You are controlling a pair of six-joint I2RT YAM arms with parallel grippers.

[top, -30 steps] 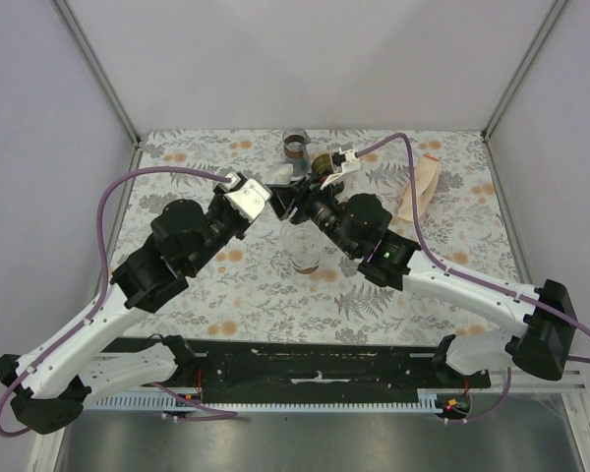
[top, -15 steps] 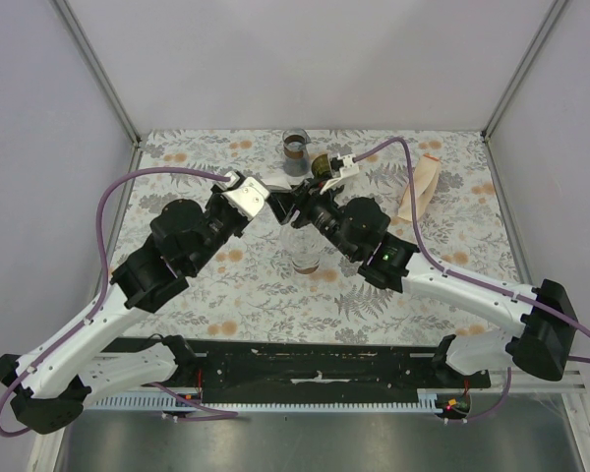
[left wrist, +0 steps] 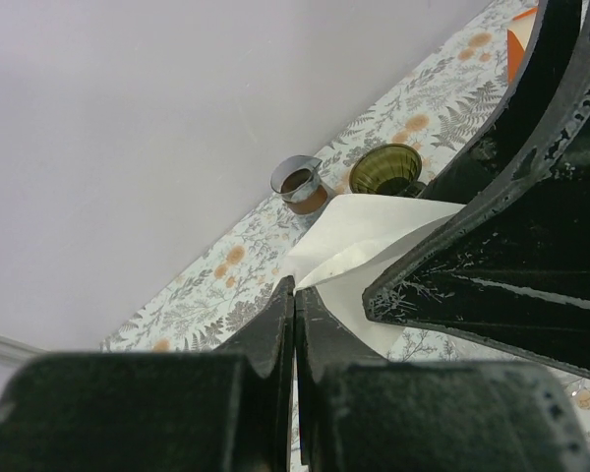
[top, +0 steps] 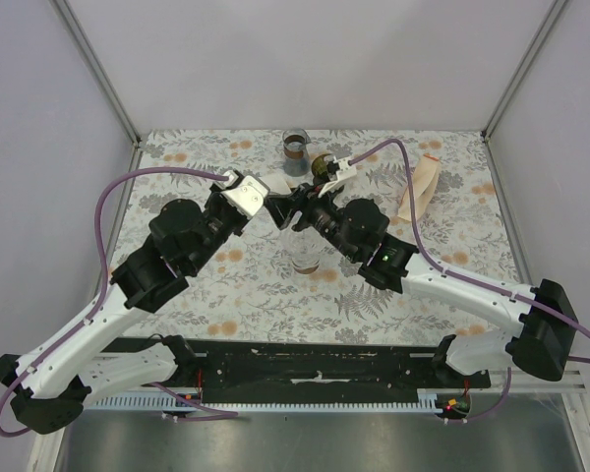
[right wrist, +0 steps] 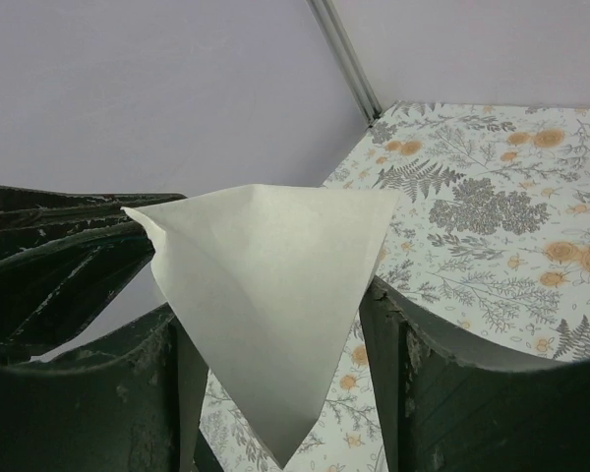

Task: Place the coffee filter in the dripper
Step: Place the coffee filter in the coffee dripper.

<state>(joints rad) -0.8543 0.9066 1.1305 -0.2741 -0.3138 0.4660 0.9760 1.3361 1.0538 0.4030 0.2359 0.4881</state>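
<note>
The coffee filter (right wrist: pixel 265 285), a white paper cone with its tip down, hangs in the air above the table. My left gripper (left wrist: pixel 295 288) is shut on its upper edge (left wrist: pixel 359 231). My right gripper (right wrist: pixel 272 300) is open, one finger on each side of the cone, neither one pressing on it. In the top view the two grippers (top: pixel 268 200) (top: pixel 293 202) meet at the filter (top: pixel 278 184) over the middle of the table. The dripper (top: pixel 322 164) (left wrist: pixel 385 169), dark olive green, stands upright and empty just behind them.
A glass jar with a brown band (top: pixel 295 147) (left wrist: pixel 298 182) stands at the back beside the dripper. A clear glass carafe (top: pixel 305 251) sits below the grippers. A pale peach packet (top: pixel 420 189) lies at the right. The flowered tablecloth (top: pixel 206 295) covers the table.
The right gripper's jaws have spread wider around the filter, and that arm has barely moved. The left gripper keeps its grip in place.
</note>
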